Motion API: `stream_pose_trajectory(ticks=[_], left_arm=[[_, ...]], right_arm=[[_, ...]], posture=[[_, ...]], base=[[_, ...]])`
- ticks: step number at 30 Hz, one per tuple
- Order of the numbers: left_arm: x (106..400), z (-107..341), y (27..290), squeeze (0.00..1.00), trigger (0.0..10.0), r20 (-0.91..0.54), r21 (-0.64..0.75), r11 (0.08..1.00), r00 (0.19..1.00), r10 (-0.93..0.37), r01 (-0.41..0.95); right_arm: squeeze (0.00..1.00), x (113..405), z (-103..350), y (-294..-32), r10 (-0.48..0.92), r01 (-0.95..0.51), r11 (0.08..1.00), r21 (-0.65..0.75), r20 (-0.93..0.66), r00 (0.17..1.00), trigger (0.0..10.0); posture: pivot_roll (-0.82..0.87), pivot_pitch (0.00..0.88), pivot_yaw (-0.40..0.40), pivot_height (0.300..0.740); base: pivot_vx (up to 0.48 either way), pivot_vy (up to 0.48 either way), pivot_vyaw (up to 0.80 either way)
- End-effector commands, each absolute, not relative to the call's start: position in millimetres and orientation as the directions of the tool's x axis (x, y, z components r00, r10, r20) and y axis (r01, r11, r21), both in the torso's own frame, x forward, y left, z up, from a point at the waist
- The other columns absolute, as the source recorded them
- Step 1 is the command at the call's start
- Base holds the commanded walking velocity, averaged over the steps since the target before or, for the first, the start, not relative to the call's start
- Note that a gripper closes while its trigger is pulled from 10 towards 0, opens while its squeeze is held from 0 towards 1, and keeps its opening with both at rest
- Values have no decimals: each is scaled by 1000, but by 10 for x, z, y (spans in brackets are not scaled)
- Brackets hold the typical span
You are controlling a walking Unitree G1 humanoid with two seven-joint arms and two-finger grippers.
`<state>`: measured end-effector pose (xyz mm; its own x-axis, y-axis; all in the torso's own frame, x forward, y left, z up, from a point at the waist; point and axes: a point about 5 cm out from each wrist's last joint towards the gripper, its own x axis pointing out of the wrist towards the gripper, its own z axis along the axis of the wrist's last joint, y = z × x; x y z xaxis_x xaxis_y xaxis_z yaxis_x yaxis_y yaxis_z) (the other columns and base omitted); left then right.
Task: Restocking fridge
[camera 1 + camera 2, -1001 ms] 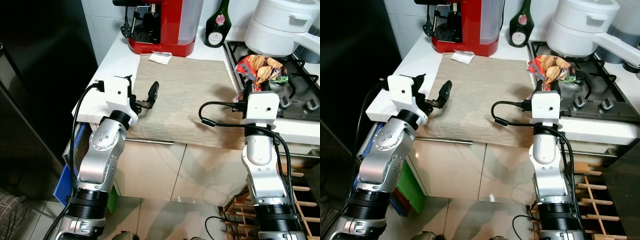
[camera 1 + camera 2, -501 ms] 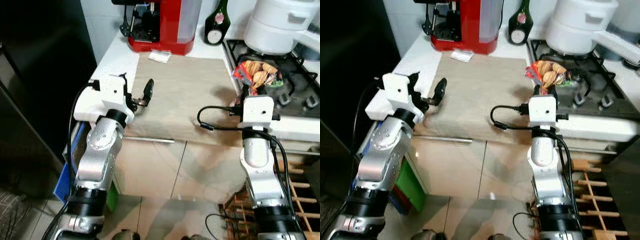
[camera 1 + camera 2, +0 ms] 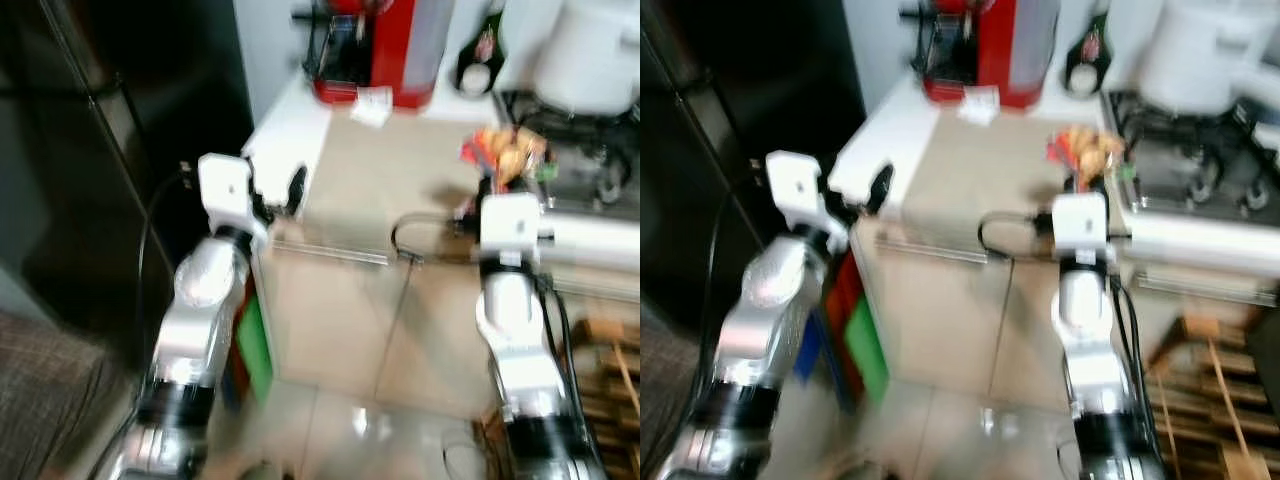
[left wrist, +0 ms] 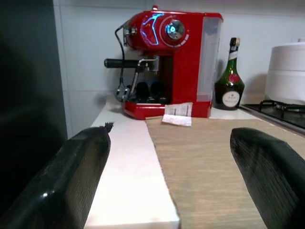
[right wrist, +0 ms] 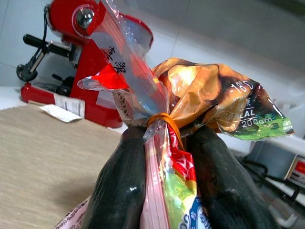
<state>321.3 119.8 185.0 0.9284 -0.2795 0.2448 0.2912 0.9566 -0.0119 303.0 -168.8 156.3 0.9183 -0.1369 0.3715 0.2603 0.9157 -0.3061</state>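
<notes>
Right gripper fingers pinching a knotted snack bag above the tabletop's front edge, left gripper fingers spread at its left edge, red coffee machine at the back.

Your open room is the bare tan mat on the counter; the red coffee machine and bottle block the back, the stove the right, the dark fridge the left.
</notes>
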Motion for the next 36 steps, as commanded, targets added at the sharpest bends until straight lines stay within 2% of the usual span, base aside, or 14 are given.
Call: stream_pose_trajectory(ticks=[1,22,36], left_arm=[[3223,1863,1185,0,10000,244,-6,955,927,-285,295],[3226,1846,1167,0,10000,243,-30,954,928,-284,300],[3216,1848,1149,0,10000,247,-29,949,922,-299,315]], right_arm=[[0,3027,1615,-1721,-147,278,913,-298,393,907,0],[0,3047,1622,-1734,-142,267,917,-297,384,913,0],[0,3042,1593,-1749,-153,269,919,-289,367,917,0]], posture=[[-10,0,23,740],[-18,0,12,740],[-23,0,16,740]], base=[[0,0,0],[0,0,0],[-258,0,0]])
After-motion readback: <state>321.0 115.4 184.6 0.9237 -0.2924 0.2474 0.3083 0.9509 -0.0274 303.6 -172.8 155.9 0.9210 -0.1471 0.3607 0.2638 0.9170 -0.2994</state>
